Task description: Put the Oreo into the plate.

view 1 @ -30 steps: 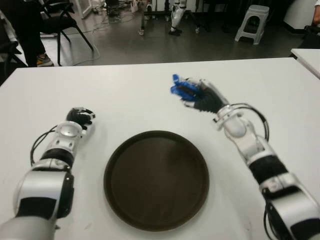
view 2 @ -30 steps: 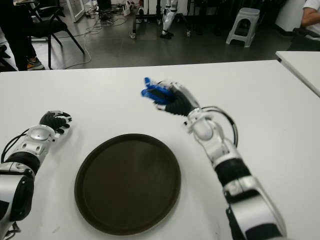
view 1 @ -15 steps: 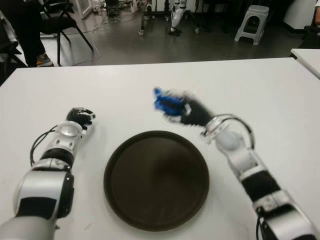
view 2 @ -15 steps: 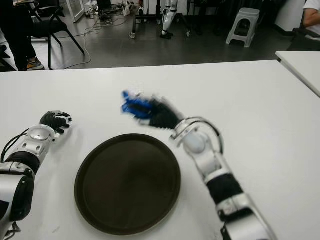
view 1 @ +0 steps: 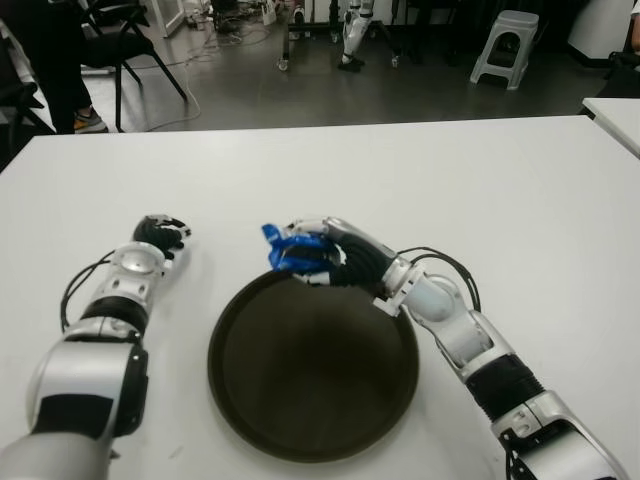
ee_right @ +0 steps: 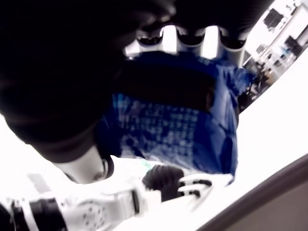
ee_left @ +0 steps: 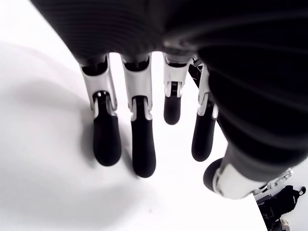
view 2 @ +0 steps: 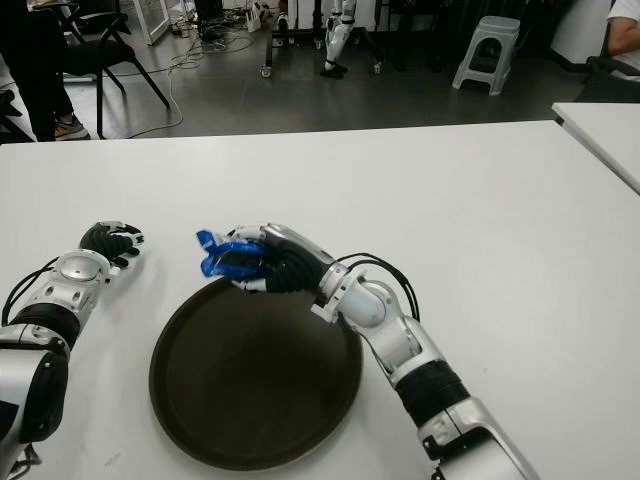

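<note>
The right hand grips the crinkly blue Oreo packet across its middle, over the round dark plate's far rim; light, crushable. Left hand relaxed on the white counter.

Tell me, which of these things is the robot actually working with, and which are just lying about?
Part of the job:
- Oreo packet, blue, gripped in the right hand over the plate's far rim
- plate, dark, round, nothing in it yet
- white table bearing the plate

Just about:
- left hand, idle, left of the plate, fingers holding nothing
- stool and chair on the floor beyond
</note>
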Motion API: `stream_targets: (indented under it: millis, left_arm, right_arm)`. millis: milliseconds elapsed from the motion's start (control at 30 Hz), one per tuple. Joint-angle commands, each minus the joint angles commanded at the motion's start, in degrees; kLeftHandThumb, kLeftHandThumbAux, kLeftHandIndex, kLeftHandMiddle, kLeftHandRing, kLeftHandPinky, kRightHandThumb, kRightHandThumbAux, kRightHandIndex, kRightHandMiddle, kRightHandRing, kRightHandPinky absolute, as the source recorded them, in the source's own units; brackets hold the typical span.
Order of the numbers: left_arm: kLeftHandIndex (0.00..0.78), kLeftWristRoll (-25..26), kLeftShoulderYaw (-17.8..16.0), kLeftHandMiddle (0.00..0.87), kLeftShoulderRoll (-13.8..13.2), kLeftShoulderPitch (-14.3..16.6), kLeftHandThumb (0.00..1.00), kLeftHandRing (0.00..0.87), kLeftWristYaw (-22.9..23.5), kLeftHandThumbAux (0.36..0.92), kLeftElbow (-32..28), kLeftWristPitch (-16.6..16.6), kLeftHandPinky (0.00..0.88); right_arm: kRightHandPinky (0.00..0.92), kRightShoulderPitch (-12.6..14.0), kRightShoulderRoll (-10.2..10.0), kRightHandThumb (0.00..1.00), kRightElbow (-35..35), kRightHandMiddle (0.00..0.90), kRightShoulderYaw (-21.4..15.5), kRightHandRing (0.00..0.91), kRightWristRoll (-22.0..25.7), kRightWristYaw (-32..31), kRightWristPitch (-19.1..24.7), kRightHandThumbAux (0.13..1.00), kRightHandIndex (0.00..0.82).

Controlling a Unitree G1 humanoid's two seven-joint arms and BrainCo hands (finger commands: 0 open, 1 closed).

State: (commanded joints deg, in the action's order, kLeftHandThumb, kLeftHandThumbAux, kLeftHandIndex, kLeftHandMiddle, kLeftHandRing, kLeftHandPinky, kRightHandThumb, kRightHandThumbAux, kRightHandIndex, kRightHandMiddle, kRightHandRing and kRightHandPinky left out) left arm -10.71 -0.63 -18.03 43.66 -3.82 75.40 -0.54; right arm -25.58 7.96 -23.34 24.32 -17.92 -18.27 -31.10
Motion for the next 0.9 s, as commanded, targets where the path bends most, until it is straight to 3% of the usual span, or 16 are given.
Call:
stream_targets:
  millis: [367, 900]
  left_arm:
    - [0.397, 0.16, -0.09, 0.129, 0.13, 0.14, 0.669, 0.152, 0.30, 0.731, -0.26, -0.10, 0.147]
    - [0.396, 0.12, -0.06, 0.132, 0.04, 0.07, 0.669, 0.155, 0.48, 0.733, -0.26, 0.22, 0.152]
  right_arm:
    - [0.840, 0.10, 1.40, 0.695, -0.35, 0.838, 1.90, 0.849, -3.90, -0.60, -2.67, 0.732, 0.436]
    - [0.773, 0.36, 2.21, 0.692, 0.46, 0.817, 2.03, 0.807, -6.73, -0.09, 1.04, 0.734, 0.435]
